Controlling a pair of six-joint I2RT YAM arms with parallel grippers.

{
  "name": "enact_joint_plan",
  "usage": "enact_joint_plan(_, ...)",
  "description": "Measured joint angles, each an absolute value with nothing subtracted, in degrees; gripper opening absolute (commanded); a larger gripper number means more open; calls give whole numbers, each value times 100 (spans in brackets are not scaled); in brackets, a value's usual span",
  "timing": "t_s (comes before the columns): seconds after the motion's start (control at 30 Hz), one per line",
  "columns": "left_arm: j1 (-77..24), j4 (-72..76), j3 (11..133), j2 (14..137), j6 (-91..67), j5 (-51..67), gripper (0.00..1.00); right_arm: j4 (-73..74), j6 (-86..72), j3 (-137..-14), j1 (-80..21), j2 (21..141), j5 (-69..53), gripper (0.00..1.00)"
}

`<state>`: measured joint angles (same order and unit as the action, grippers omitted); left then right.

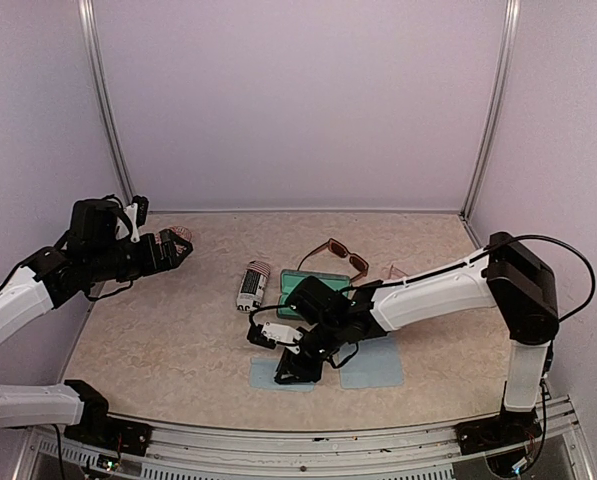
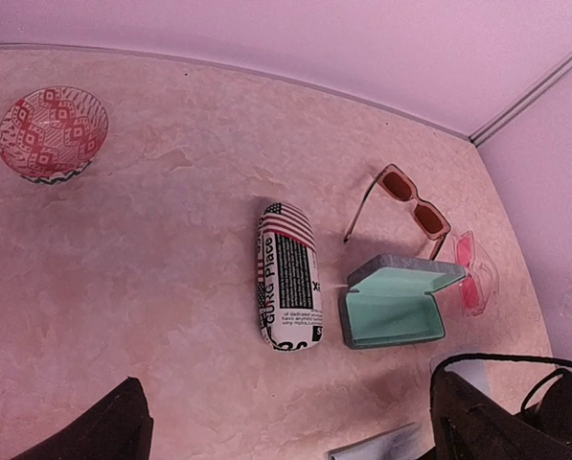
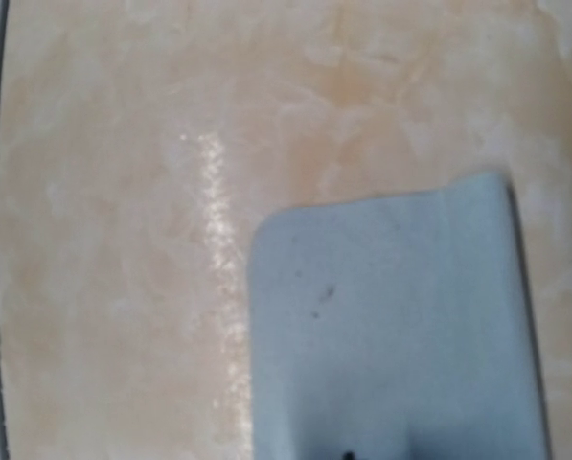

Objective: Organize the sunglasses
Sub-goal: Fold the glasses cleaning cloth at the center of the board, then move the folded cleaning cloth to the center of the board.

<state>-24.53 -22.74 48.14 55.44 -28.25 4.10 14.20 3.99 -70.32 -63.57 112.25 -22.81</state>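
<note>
The dark reddish-brown sunglasses [image 1: 336, 256] lie open at the back centre of the table, and they show in the left wrist view too [image 2: 411, 200]. The pale-pink sunglasses [image 1: 394, 271] lie just right of them [image 2: 473, 273]. My left gripper [image 1: 175, 248] is raised at the left, far from both pairs, open and empty [image 2: 295, 443]. My right gripper [image 1: 298, 366] is down on a flat blue-grey cloth [image 1: 276, 376] at the front centre. The right wrist view shows only that cloth [image 3: 391, 326] up close, not the fingers.
An open blue-grey case [image 1: 300, 296] with a green lining lies next to the striped pouch [image 1: 253, 285]. A second blue-grey cloth [image 1: 372, 363] lies right of the first. A red patterned bowl [image 2: 53, 132] stands at the back left.
</note>
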Motion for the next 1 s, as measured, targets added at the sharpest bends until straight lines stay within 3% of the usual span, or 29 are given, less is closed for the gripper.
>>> enact_joint_plan(0.57, -2661, -2270, 4814, 5666, -2832, 451, 99, 1516, 69, -6482, -5924, 10532, -1444, 30)
enact_joint_plan(1.0, -3183, -2060, 4648, 5924, -3074, 447, 99, 1594, -322, -6208, -5749, 10565, -1575, 30)
